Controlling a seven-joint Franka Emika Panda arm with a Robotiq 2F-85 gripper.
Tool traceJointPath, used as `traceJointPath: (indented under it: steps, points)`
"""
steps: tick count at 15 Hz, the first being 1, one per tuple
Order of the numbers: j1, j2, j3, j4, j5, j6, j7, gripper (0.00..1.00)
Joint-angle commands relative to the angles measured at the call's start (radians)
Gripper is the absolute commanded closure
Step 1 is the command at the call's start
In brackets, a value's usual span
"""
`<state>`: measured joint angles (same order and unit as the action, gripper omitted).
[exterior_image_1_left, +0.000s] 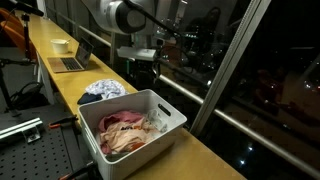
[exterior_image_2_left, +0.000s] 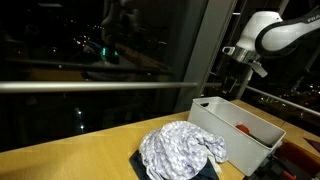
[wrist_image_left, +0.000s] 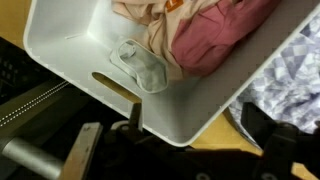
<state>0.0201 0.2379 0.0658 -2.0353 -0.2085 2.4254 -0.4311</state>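
A white plastic bin (exterior_image_1_left: 170, 108) stands on the wooden counter (exterior_image_1_left: 200, 155), filled with pink and beige clothes (exterior_image_1_left: 125, 130). In the wrist view the bin's wall (wrist_image_left: 150, 110) fills only part of the picture, with a small pale cloth (wrist_image_left: 140, 65) lying on the bin floor beside the pink garment (wrist_image_left: 215, 40). My gripper (wrist_image_left: 200, 150) hangs open above the bin's far corner, with nothing between its dark fingers (wrist_image_left: 268, 140). Both exterior views show the gripper (exterior_image_1_left: 140, 68) (exterior_image_2_left: 238, 88) over the bin's rim (exterior_image_2_left: 225, 103). A blue-and-white patterned cloth (exterior_image_2_left: 180, 148) (exterior_image_1_left: 105, 88) (wrist_image_left: 295, 70) lies heaped on the counter next to the bin.
A glass window wall (exterior_image_1_left: 230, 60) runs right along the counter's far side. Farther down the counter sit a laptop (exterior_image_1_left: 70, 62) and a pale bowl (exterior_image_1_left: 61, 45). A perforated metal table (exterior_image_1_left: 30, 140) stands beside the counter.
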Motion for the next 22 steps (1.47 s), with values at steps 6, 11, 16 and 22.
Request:
traceJointPath:
  steps: [6, 11, 16, 22]
  points:
    - [-0.058, 0.273, -0.014, 0.11, -0.006, 0.158, -0.029, 0.0]
    - [-0.112, 0.364, -0.028, 0.161, -0.01, 0.192, -0.037, 0.0]
    - [-0.07, 0.438, -0.075, 0.246, -0.061, 0.207, 0.034, 0.0]
    - [-0.023, 0.521, -0.14, 0.319, -0.108, 0.235, 0.144, 0.0]
